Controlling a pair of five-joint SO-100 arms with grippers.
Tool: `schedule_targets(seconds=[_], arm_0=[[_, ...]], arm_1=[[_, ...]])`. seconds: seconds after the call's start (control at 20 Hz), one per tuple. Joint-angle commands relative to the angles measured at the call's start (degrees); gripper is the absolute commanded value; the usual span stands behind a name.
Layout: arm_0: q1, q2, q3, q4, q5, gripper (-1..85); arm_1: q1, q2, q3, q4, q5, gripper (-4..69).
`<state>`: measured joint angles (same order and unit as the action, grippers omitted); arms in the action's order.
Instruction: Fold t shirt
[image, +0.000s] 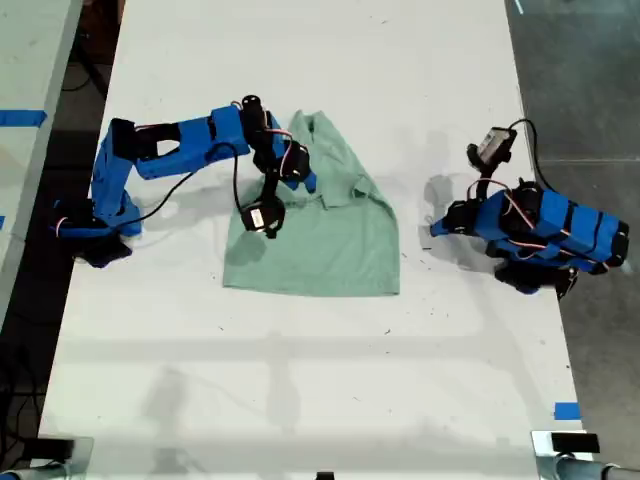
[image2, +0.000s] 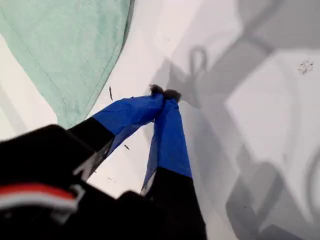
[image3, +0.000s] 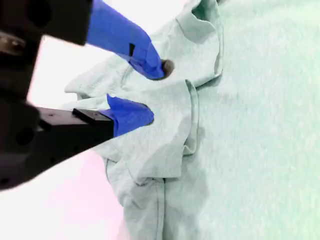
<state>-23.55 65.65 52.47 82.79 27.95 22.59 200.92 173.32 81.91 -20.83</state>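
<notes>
Bright overhead light, soft grey arm shadows on the table (image: 300, 380), overexposed second wrist view.

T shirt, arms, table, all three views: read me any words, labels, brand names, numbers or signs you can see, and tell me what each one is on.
None can be read.
The t shirt is plain, with no print or tag showing.
My first gripper and my second gripper show no lettering.
The table is unmarked; the blue tape at its edge is blank.

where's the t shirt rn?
The t shirt lies mid-table in the exterior view, between the two arms, under my second pincer.
</notes>
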Motion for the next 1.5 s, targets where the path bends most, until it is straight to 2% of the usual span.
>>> schedule_targets(seconds=[0.0,0.15,0.25,0.4,0.5,0.6,0.8,1.0,1.05,1.1,1.15,1.2,1.35,1.45], arm_0=[[1.8,1.4,-3.3,-1.9,-0.9,12.6],[-0.6,8.9,-3.2,1.5,-0.6,8.7],[-3.7,18.5,-1.9,5.3,-1.1,0.7],[-7.6,36.1,3.7,8.1,-1.9,0.1],[-5.8,48.2,10.8,7.8,-4.7,0.1],[-0.9,61.9,25.2,3.7,-10.0,0.1],[4.4,99.5,67.5,-13.7,-18.8,0.1],[11.7,116.9,101.6,-28.1,-22.1,0.1],[12.0,121.9,108.7,-29.9,-23.6,0.1],[11.3,129.6,115.6,-29.6,-24.2,0.4],[10.1,139.8,122.4,-26.5,-25.3,0.1],[9.4,140.4,125.6,-24.4,-26.5,0.2],[9.8,140.9,130.0,-24.6,-27.6,2.3],[8.8,140.9,129.5,-21.0,-30.0,0.1]], arm_1=[[-0.2,0.2,0.5,0.2,0.1,-1.5],[-0.2,0.2,0.5,0.2,0.1,-1.5],[-0.2,0.2,0.5,0.2,0.1,-1.5],[-0.2,0.2,0.5,0.2,0.0,-1.5],[-0.2,0.2,0.5,0.2,0.0,-1.5],[-0.2,0.2,0.4,0.2,0.0,-1.5],[-0.4,0.2,0.4,0.2,0.1,-1.5],[-0.3,0.2,0.5,0.1,0.2,-1.5],[-0.4,0.2,0.5,0.1,0.3,-1.5],[-0.4,0.2,0.5,0.1,0.3,-1.5],[-0.4,0.2,0.5,0.1,0.4,-1.5],[-0.3,0.2,0.6,0.1,0.3,-1.5],[-0.4,0.2,0.7,0.0,0.4,-1.5],[-0.3,0.2,0.8,0.0,0.4,-1.5]])
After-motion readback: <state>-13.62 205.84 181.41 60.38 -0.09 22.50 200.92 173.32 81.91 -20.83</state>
